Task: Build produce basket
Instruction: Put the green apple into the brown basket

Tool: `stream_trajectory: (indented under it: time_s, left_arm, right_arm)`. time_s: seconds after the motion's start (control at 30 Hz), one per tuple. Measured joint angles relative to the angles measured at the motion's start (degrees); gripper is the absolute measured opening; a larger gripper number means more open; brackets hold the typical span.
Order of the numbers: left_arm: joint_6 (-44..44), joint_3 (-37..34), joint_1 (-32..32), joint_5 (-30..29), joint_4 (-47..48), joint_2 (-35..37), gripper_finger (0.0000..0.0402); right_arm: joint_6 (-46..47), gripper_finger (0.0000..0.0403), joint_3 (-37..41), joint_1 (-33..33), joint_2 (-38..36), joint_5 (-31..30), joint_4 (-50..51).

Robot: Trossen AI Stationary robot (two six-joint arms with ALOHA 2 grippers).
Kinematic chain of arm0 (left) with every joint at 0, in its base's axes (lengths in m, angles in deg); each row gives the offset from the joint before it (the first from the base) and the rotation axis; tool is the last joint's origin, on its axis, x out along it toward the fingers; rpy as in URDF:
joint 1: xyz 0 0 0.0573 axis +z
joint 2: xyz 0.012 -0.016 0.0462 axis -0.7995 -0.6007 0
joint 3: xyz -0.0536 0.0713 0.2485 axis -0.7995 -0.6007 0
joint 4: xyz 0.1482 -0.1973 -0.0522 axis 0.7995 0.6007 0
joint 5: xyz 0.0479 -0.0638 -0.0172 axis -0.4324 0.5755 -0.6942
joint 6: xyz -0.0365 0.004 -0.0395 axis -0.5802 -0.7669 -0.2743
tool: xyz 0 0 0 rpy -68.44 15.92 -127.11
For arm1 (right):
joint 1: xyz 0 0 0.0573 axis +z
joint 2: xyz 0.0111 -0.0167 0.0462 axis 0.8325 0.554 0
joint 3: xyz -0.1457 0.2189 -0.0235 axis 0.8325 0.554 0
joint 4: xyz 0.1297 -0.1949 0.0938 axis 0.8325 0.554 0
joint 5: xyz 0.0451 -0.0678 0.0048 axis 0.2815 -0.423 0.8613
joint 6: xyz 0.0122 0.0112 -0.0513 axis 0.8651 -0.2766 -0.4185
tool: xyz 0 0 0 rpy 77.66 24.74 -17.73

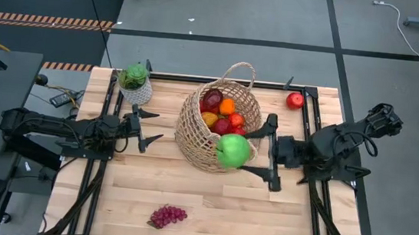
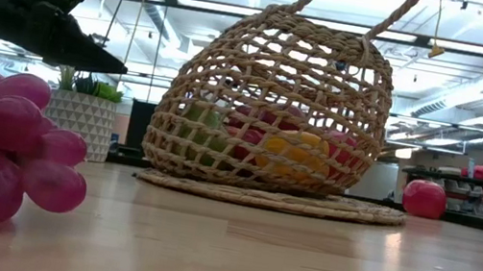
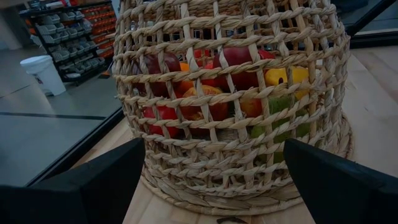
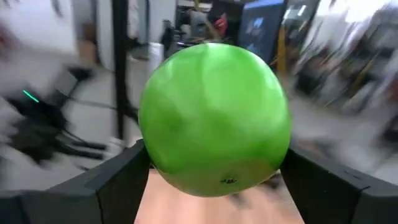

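The wicker basket [image 1: 212,125] stands on its round base [image 2: 271,197] mid-table, with red, orange and yellow produce inside [image 3: 236,62]. A green apple [image 1: 233,149] hangs above the basket's near-right rim, and my right gripper [image 1: 256,148] is shut on it. My left gripper [image 1: 147,127] waits open, level, just left of the basket [image 3: 230,106], touching nothing. A red apple [image 1: 294,100] rests on the table at the far right. A purple grape bunch [image 1: 167,216] lies near the front edge. My right gripper pinches the green apple between its two fingers [image 4: 124,171], one on each opposite side of the fruit [image 4: 155,149]. The fingers reach in level from the table's right. The apple is lifted clear of table and basket.
A green plant in a white pot [image 1: 135,85] stands at the far left, close to my left arm. The basket's loop handle [image 1: 241,70] rises over its far side. Bare wood [image 1: 292,218] lies at the near right.
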Motion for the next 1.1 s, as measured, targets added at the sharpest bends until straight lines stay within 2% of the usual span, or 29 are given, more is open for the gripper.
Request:
stream_trajectory:
  time_s: [0.2, 0.43, 0.77, 1.1]
  left_arm:
    - [0.0, 0.0, 0.0, 0.0, 0.0, -0.02, 0.039]
    - [0.0, -0.02, 0.0, 0.0, 0.0, -0.02, 0.039]
    - [0.0, -0.02, 0.0, 0.01, -0.02, -0.02, 0.039]
    - [0.0, 0.0, 0.02, 0.0, -0.01, 0.0, 0.039]
  right_arm:
    - [-27.91, 0.0345, 0.04, -0.84, 0.51, -10.11, 0.25]
    - [-49.85, 0.0345, 0.02, -5.2, 0.48, -17.84, -0.2]
    - [-68.28, 0.0345, 0.02, -13.3, 0.48, -19.28, -0.25]
    - [-70.78, 0.0345, 0.02, -17.68, 0.91, -19.26, 0.4]
